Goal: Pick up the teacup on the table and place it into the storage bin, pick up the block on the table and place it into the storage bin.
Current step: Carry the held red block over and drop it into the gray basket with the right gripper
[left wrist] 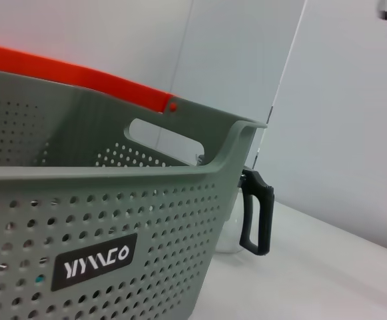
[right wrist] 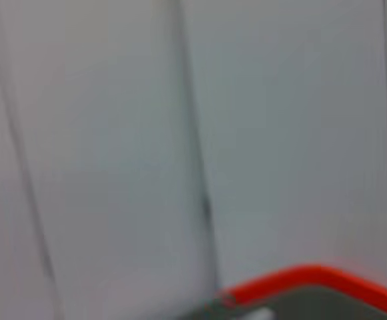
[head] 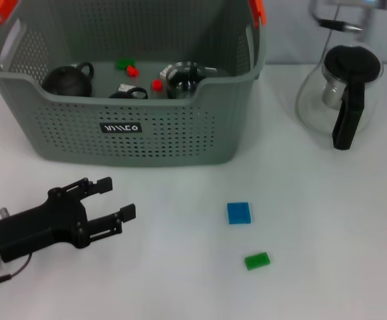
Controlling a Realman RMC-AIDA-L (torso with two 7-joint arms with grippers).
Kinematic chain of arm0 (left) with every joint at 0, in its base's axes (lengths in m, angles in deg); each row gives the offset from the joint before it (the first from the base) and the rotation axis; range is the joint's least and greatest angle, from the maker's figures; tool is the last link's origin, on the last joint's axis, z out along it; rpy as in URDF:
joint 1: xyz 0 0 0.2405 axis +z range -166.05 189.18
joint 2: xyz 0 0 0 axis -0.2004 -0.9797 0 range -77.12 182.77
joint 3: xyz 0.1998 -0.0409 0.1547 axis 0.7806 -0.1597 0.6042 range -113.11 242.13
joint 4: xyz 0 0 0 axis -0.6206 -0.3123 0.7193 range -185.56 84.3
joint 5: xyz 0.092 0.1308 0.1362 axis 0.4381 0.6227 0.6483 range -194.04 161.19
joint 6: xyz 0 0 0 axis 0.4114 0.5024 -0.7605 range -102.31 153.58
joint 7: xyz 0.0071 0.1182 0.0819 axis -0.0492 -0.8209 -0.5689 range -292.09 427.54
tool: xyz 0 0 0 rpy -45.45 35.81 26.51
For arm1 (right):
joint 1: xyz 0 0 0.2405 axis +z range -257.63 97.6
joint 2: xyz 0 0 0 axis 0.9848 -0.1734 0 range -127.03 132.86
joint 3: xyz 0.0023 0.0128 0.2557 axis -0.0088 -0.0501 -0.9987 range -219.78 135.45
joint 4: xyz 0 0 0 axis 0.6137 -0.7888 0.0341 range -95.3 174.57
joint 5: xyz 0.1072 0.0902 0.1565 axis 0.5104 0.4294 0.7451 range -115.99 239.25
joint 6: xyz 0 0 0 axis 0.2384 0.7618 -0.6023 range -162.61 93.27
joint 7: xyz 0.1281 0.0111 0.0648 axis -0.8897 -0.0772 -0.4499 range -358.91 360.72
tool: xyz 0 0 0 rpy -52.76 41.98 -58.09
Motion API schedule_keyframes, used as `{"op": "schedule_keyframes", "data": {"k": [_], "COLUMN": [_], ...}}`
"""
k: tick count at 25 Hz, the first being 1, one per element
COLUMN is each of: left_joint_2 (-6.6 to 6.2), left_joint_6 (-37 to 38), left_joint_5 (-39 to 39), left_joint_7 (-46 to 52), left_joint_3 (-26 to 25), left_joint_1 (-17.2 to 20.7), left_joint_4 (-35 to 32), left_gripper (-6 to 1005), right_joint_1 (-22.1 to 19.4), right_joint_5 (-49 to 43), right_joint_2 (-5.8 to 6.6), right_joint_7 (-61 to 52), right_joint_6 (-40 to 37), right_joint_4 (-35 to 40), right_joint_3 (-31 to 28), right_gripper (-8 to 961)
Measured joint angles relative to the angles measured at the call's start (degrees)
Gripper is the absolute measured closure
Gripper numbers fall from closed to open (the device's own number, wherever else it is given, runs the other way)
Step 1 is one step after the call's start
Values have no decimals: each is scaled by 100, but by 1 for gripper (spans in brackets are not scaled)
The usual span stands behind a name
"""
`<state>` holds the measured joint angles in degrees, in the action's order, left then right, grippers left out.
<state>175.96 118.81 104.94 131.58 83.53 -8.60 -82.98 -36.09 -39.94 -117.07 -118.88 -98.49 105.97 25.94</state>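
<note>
Hovering at seven o'clock, my left gripper (head: 116,197) gapes empty; cups already lie in the bin (head: 133,133). Next: reach the blue block (head: 238,213) at five o'clock.

my head camera is looking down on the table (head: 326,220); my left wrist camera is sitting low, close against the storage bin (left wrist: 146,220), sharing it; right wrist is catching its orange handle tip (right wrist: 313,280).
</note>
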Motion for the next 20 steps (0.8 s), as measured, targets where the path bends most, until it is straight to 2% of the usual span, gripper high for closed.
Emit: {"op": "schedule_keyframes", "data": {"k": [3,5,7,9,14,20], "left_joint_2": [8,10,9,10,6,0], "left_joint_6": [0,0,0,-1,2,1], "left_joint_5": [-9,-22,-28,-31,-34,-34], "left_joint_7": [-1,7,17,18,26,14], "left_joint_3": [-7,-10,-12,-12,-10,-12], "left_joint_1": [15,14,7,0,-5,-2], "left_joint_4": [0,0,0,0,0,0], "left_gripper": [205,205,205,204,204,204], "right_joint_1": [882,1527,2055,2366,2547,2333], "right_joint_5": [-1371,-2253,-2699,-2731,-2619,-2273], "right_joint_2": [2,-26,-35,-40,-75,-55], "right_joint_7": [-874,-1224,-1285,-1240,-1257,-1022], "right_joint_6": [645,926,1232,1589,2033,1911], "right_joint_4": [-537,-1214,-1926,-2444,-2796,-2507], "right_joint_3": [222,262,312,425,746,842], "right_gripper": [753,753,752,752,741,728]}}
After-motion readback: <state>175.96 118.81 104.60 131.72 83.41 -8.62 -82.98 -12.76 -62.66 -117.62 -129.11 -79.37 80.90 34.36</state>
